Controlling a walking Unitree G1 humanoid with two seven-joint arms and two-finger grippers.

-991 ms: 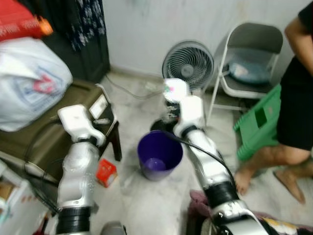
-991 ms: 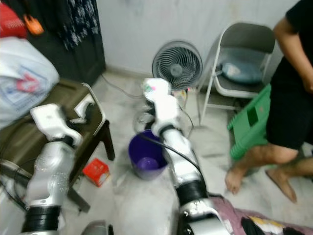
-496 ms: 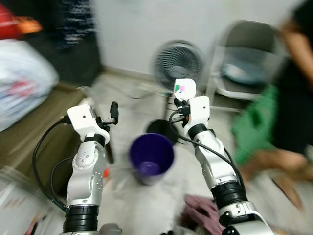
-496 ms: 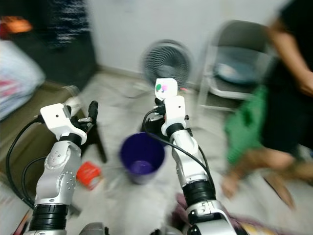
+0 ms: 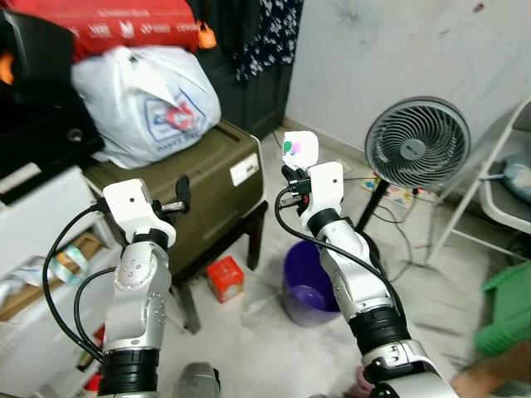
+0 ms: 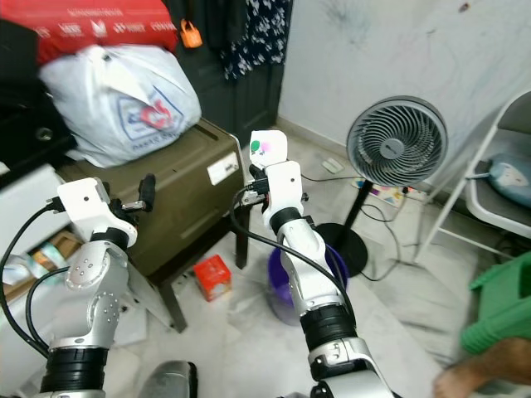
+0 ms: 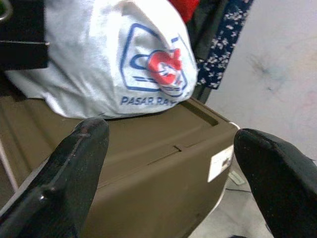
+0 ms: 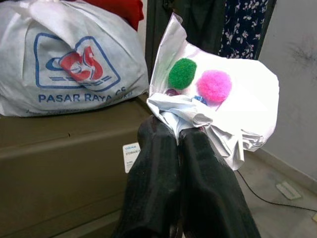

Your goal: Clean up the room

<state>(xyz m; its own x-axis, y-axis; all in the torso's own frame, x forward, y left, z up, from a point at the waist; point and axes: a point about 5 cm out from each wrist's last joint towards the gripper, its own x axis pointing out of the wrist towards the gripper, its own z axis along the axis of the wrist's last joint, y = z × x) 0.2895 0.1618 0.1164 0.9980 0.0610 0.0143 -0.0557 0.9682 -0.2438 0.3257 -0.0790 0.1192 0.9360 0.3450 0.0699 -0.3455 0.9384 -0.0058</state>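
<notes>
Since a second ago we've turned left, so with right gripper (image 8: pixel 185 136) clamped on the crumpled paper (image 8: pixel 218 96) up beside the olive trunk (image 5: pixel 195 195), left gripper (image 7: pixel 168 163) apart, the purple bin (image 5: pixel 309 292) sits half-hidden under our arm, and a blind release could miss it.

The crumpled paper (image 8: pixel 218 109) looks glossy white, with two fuzzy pompoms. The hand's black fingers (image 8: pixel 163 163) look matt and rubbery. The olive storage box (image 5: pixel 199 191) is smooth plastic; the white bag (image 5: pixel 149 99) is thin, crinkly plastic.
</notes>
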